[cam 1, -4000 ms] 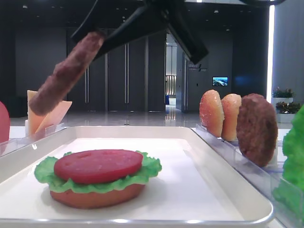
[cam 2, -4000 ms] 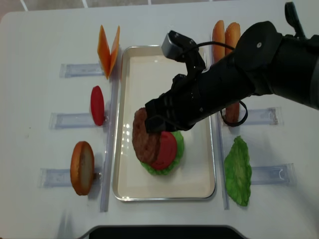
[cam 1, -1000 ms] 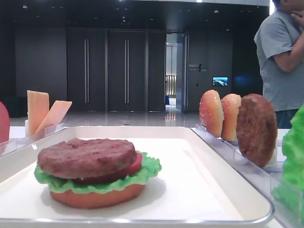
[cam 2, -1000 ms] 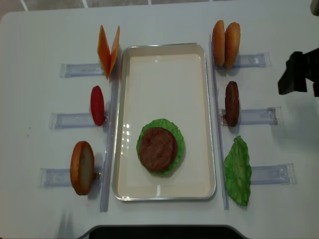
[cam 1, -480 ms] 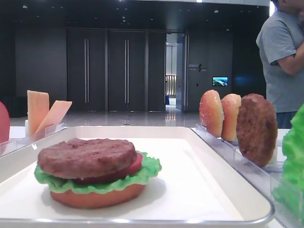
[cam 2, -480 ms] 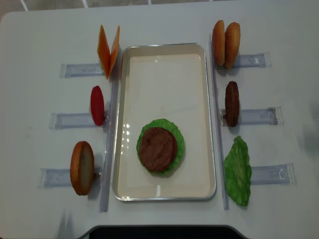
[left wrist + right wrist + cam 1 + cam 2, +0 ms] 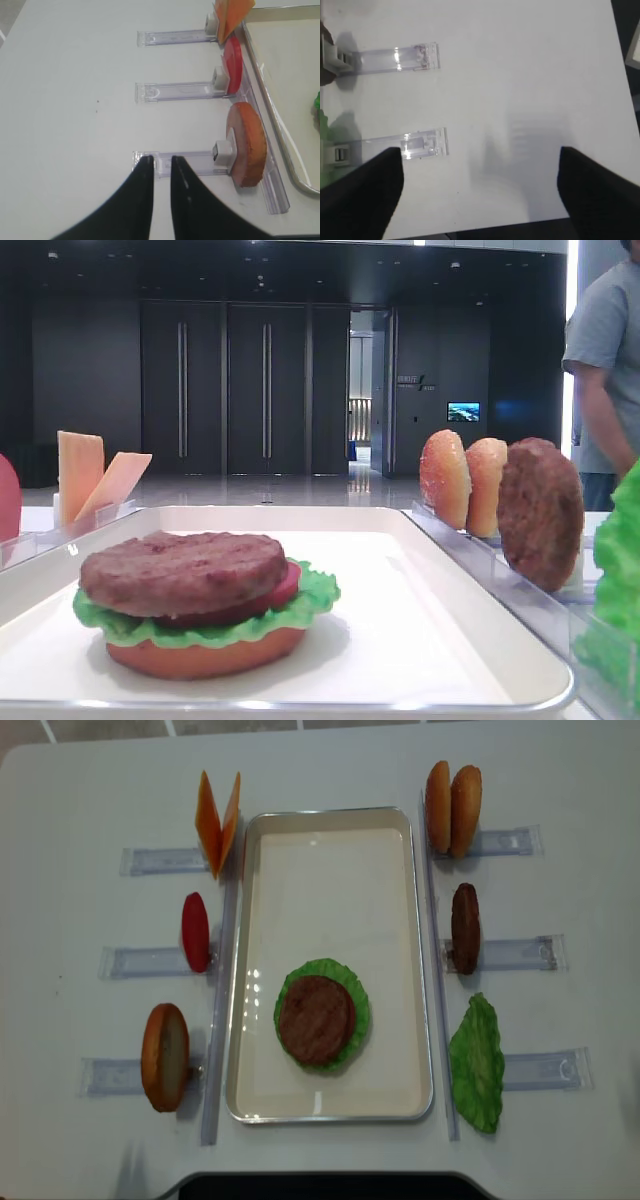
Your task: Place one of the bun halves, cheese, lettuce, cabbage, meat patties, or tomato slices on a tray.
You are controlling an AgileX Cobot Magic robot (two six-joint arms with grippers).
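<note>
On the left side of the table, three clear racks (image 7: 130, 1076) hold food on edge: the cheese (image 7: 217, 823) at the far end, a tomato slice (image 7: 196, 931) in the middle, and a bun half (image 7: 165, 1056) nearest the front. The left gripper (image 7: 159, 161) hovers in front of the front rack with its two dark fingers pressed nearly together and nothing between them. From it, the bun half lies forward and toward the tray (image 7: 331, 817), standing upright with its disc face across the rack, so its long axis runs fore and aft as that wrist view has it. This arm is the nearer one to the bun, the tomato and the cheese alike. In the middle, the tray carries a stack near its front end: a flat bun base under lettuce (image 7: 308, 602), a tomato slice and a meat patty (image 7: 316, 1019) uppermost. To the right of the tray, two bun halves (image 7: 451, 808) stand side by side, then a second patty (image 7: 465, 927) on edge, then a lettuce leaf (image 7: 477, 1063). The right gripper (image 7: 477, 165) sits well out beyond the right-hand racks, its jaws spread wide and empty, over bare tabletop. Judging by the stack, cheese or a top bun would suit next; the left arm is better placed for the cheese.
</note>
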